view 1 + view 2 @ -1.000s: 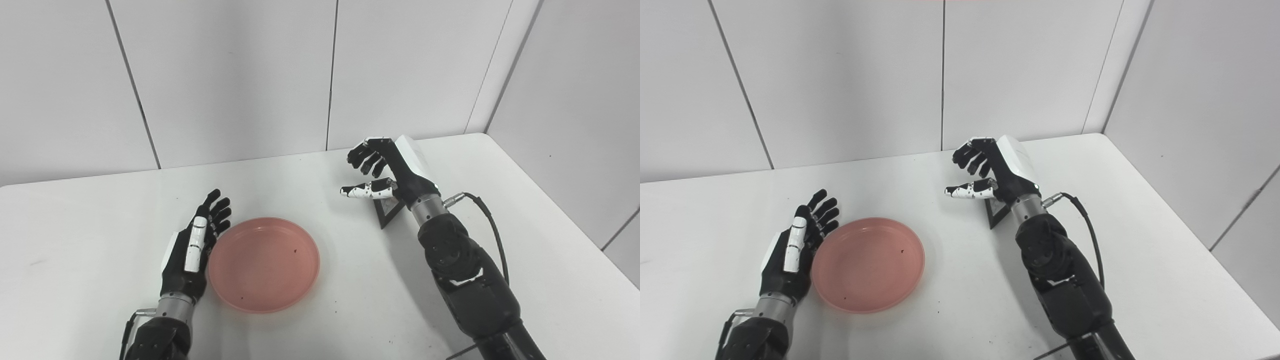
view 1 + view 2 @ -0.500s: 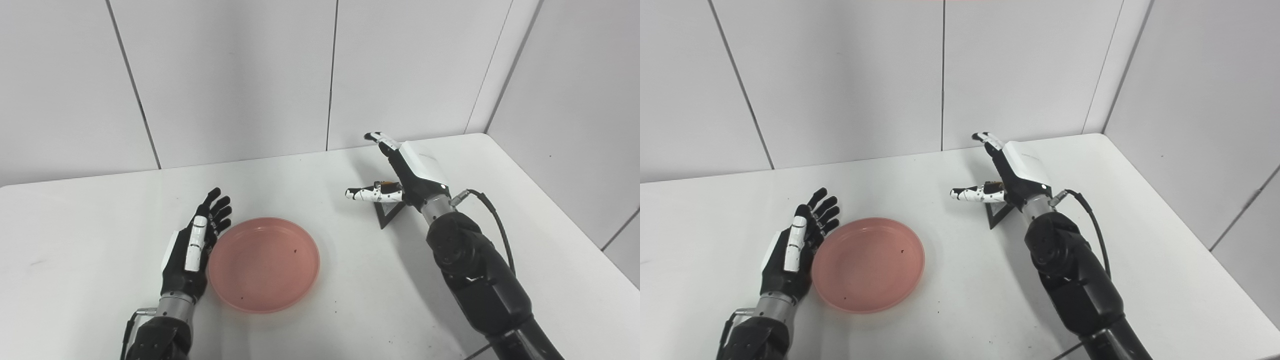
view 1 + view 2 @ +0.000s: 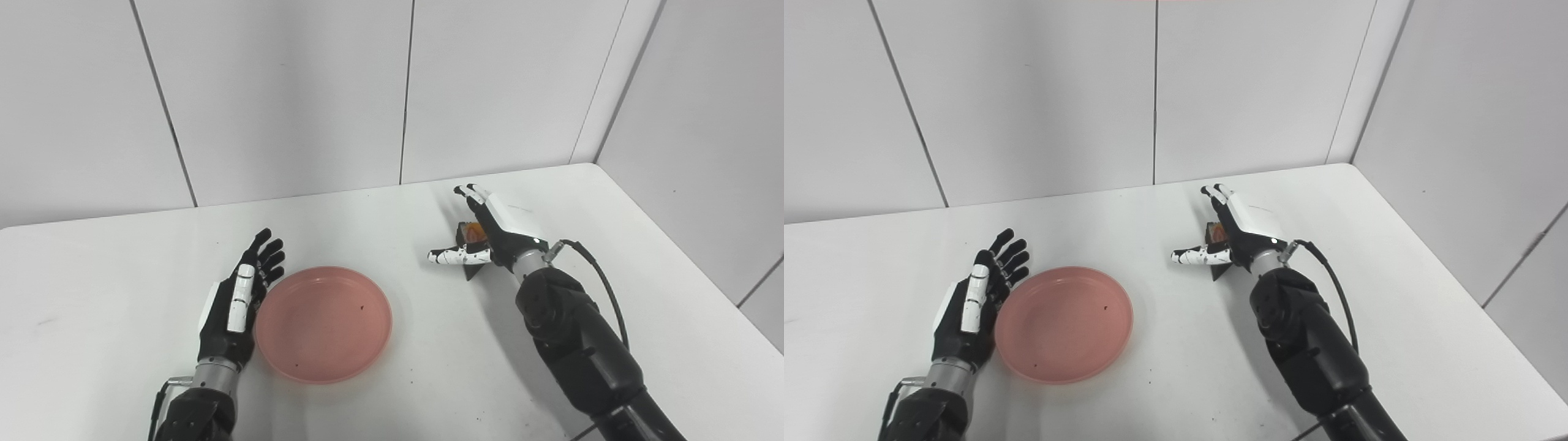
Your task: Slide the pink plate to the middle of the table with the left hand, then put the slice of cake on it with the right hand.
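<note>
A: Where is the slice of cake (image 3: pixel 472 233) now, and which hand is nearer?

B: It sits on the table (image 3: pixel 392 392) toward the far right part, well away from the pink plate (image 3: pixel 323 323). The right hand (image 3: pixel 490 236) is right on it; left hand (image 3: pixel 240 306) is far from it, on the other side of the plate.

A: Right hand state?

B: Spread, holds nothing yet I think. Fingers (image 3: pixel 1220 195) go past the far side of the cake, thumb (image 3: pixel 453 256) lies on the near-left side, so the cake is btw. them, partly hidden under the palm. Contact I cannot tell.

A: Cake's long axis?

B: A wedge, tip seems to point to the near edge, approx. along the forearm. So closing should squeeze across it, in my judgement.

A: And the plate, left hand?

B: Plate is a bit left of the table middle. Left hand is flat and empty, fingers apart, just beside the plate's left rim, maybe touching. From the cake, the plate lies to the near left.
</note>
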You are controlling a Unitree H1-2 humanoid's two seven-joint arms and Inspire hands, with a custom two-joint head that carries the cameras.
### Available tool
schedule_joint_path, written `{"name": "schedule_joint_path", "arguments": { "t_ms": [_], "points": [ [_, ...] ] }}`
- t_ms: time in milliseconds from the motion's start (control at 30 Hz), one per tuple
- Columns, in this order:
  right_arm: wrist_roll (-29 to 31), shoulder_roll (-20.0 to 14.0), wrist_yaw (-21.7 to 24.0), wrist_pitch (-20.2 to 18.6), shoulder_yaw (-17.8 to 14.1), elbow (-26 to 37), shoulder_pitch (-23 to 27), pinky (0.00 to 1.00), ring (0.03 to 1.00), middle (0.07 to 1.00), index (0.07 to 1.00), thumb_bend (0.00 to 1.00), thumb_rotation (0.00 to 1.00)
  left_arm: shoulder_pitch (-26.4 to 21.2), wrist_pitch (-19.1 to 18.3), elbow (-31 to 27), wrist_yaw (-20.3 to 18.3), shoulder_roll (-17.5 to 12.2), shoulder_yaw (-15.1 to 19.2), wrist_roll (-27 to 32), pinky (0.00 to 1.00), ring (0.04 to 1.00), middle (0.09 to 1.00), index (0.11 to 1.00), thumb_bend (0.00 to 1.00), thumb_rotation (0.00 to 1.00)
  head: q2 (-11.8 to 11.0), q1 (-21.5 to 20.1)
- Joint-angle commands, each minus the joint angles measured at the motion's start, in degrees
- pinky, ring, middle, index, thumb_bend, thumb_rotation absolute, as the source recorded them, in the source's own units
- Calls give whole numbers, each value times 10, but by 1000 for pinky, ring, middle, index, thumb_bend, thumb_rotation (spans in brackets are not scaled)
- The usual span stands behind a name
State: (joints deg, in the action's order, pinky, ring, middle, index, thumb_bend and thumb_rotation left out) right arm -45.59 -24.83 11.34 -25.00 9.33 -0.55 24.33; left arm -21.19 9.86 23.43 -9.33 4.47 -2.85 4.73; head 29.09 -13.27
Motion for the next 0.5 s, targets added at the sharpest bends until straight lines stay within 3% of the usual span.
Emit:
{"name": "schedule_joint_path", "arguments": {
  "t_ms": [0,333,467],
  "points": [
    [-10,-11,-9,-4,-1,-1,23,810,921,924,876,820,498,38,10,37,-3,4,-3,3,890,900,900,891,613,1000,1,0],
    [-15,-14,-14,-8,2,-40,31,784,920,914,871,811,488,40,9,34,-4,3,-3,4,889,898,898,890,611,1000,3,-2],
    [-30,-13,-16,-14,7,-51,34,774,875,873,830,757,412,41,4,31,-5,4,-2,8,895,902,901,890,607,1000,3,-2]
  ]
}}
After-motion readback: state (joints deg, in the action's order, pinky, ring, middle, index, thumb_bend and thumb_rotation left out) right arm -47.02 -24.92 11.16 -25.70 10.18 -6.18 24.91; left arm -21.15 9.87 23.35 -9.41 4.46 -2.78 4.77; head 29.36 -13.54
